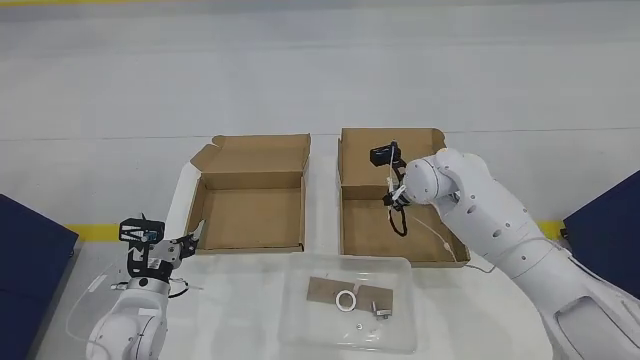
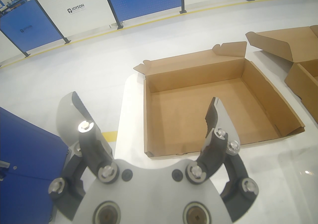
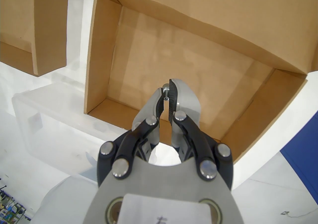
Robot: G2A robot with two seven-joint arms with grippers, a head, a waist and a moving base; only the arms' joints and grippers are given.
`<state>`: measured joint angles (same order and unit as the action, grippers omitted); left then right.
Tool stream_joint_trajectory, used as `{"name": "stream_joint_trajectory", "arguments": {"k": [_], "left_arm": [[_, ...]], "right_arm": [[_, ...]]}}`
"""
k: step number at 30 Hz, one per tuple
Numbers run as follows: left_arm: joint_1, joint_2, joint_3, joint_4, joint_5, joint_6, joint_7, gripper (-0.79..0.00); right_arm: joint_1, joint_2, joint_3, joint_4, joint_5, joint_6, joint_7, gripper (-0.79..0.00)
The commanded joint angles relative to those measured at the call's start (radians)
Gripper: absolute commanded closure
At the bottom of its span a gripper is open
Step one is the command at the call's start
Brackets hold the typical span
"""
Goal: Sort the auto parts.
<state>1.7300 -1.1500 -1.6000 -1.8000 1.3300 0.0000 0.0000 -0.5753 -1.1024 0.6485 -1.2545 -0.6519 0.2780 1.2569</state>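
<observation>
My right gripper [image 3: 166,92] is shut on a small metal screw [image 3: 166,90] and hangs above the floor of the right cardboard box [image 3: 139,36]. From the top camera the right arm reaches over that right box [image 1: 362,236]. The left cardboard box [image 1: 250,215] stands beside it with nothing inside. My left gripper [image 2: 146,108] is open and holds nothing, near the table's left edge, short of the left box [image 2: 198,101]. A clear plastic tray [image 1: 300,315] at the front holds a white ring [image 1: 346,300] and small metal parts [image 1: 380,309].
The two boxes have their lids folded back toward the far side. A blue panel [image 1: 30,260] stands off the table's left and another [image 1: 610,220] off its right. Bare white tabletop [image 1: 230,300] lies between the left gripper and the tray.
</observation>
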Motion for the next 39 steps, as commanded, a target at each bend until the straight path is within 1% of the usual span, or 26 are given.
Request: {"name": "stream_joint_trajectory", "arguments": {"k": [1,9,14,18,26,28,31,39], "left_arm": [[0.000,0.000,0.000,0.000,0.000,0.000,0.000,-0.785],[0.000,0.000,0.000,0.000,0.000,0.000,0.000,-0.785],[0.000,0.000,0.000,0.000,0.000,0.000,0.000,-0.785],[0.000,0.000,0.000,0.000,0.000,0.000,0.000,-0.785],[0.000,0.000,0.000,0.000,0.000,0.000,0.000,-0.785],[0.000,0.000,0.000,0.000,0.000,0.000,0.000,-0.785],[0.000,0.000,0.000,0.000,0.000,0.000,0.000,-0.785],[0.000,0.000,0.000,0.000,0.000,0.000,0.000,-0.785]], "right_arm": [[0.032,-0.025,-0.033,0.057,0.005,-0.003,-0.006,0.000],[0.117,-0.136,-0.152,0.265,0.023,0.005,-0.055,0.000],[0.130,-0.200,-0.194,0.385,0.061,0.007,-0.086,0.000],[0.137,-0.239,-0.210,0.461,0.085,-0.012,-0.110,0.000],[0.137,-0.239,-0.210,0.461,0.085,-0.012,-0.110,0.000],[0.124,-0.239,-0.206,0.463,0.082,-0.014,-0.140,0.000],[0.109,-0.243,-0.203,0.465,0.064,0.013,-0.177,0.000],[0.088,-0.257,-0.173,0.497,0.081,0.016,-0.234,0.000]]}}
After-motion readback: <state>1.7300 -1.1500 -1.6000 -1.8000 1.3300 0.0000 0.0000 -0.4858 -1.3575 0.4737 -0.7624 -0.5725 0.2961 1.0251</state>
